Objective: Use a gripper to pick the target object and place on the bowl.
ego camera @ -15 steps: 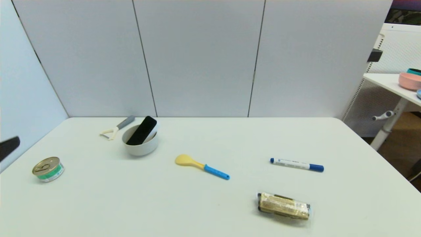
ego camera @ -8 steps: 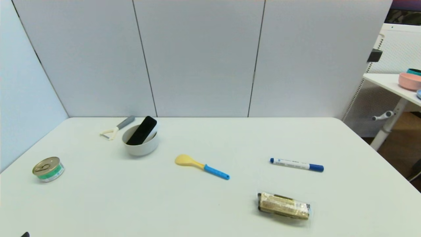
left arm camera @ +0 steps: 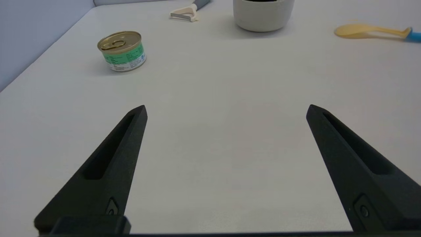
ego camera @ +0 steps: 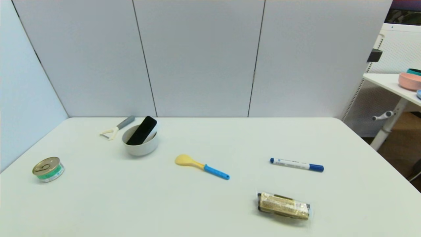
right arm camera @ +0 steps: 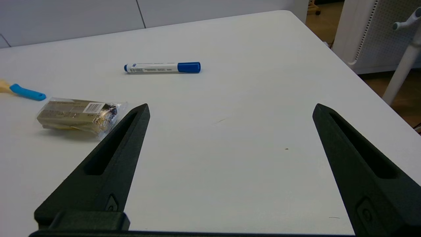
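Observation:
The black-topped block leans tilted in the off-white bowl at the table's back left, one end resting on the rim. The bowl also shows in the left wrist view. Neither gripper shows in the head view. My left gripper is open and empty, low over bare table near the front left, well short of the bowl. My right gripper is open and empty over bare table at the front right.
A peeler lies behind the bowl. A tin can stands at the left, a yellow spoon with blue handle in the middle, a blue marker and a wrapped snack bar at the right. A pink bowl sits on a side table.
The left gripper's tip, seen at the left edge a second ago, has dropped out of the head view. The block and bowl have not moved.

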Tool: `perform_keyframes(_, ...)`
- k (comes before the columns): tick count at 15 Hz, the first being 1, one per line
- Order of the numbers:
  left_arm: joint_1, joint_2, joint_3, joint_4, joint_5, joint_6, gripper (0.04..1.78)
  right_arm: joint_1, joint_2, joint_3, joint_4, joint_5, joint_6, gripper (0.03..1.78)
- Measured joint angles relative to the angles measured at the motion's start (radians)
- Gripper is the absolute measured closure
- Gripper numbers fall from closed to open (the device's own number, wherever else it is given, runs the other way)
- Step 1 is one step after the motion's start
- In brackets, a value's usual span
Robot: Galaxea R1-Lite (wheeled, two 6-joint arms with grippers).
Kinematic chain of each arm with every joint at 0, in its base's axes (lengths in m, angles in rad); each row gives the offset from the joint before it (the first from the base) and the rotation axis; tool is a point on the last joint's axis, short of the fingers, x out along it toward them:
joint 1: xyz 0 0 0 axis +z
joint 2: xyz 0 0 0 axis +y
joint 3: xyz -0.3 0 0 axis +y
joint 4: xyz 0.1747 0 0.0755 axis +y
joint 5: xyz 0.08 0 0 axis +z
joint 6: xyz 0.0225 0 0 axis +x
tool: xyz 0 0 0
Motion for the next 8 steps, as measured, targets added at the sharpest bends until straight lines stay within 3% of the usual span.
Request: perform_keyframes(8, 0.000, -0.015, 0.004, 0.000, 0.000, -0.004, 0.11, 0.000, 0.000, 0.000, 0.000, 0.000, 0.000, 0.10)
